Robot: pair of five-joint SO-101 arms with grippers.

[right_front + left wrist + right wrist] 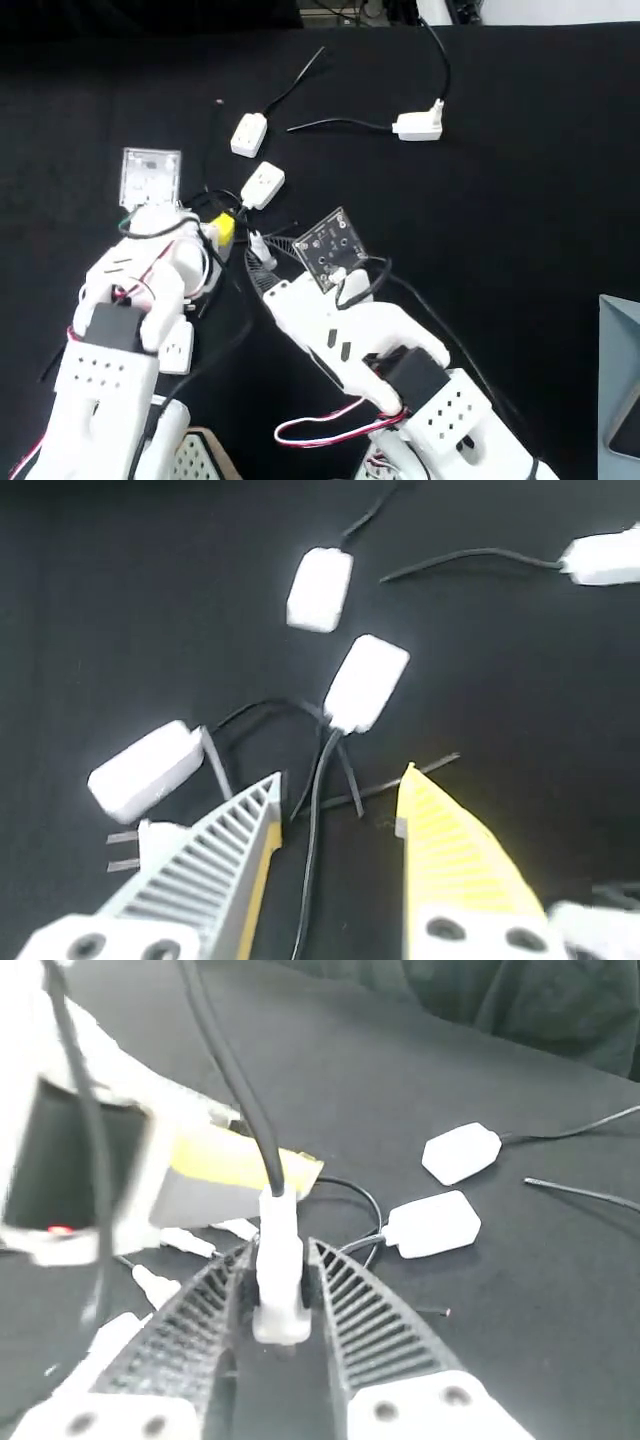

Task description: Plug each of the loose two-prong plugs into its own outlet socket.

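1. The right gripper (280,1250) had its fingers pressed on a narrow white plug (278,1285). The long axis of the plug ran along the fingers, and its black cable (230,1070) led away past the fingertips.
2. The left gripper (340,777) had its fingers spread and held nothing. A thin black wire (312,860) passed between them on the bench (520,220).
3. The nearest white block (365,680) lay straight ahead of the left fingers. Its long axis was almost in line with them, and its wire end faced the gripper. In the high view both grippers were about equally near to this block, but I judged that only the left one was free to take it.
4. Count: the high view showed four white blocks on wires. These were the nearest white block, a second block (248,133) just beyond it, a third block (418,125) well apart to one side, and a fourth partly hidden beside the left arm. The left wrist view showed a block (145,770) beside the grey finger, and a small piece with two bare prongs (135,848). One plug was in the fingers.
5. I could not tell whether the blocks were sockets or plugs. If sockets, the held plug would need its prongs turned towards the face of one.
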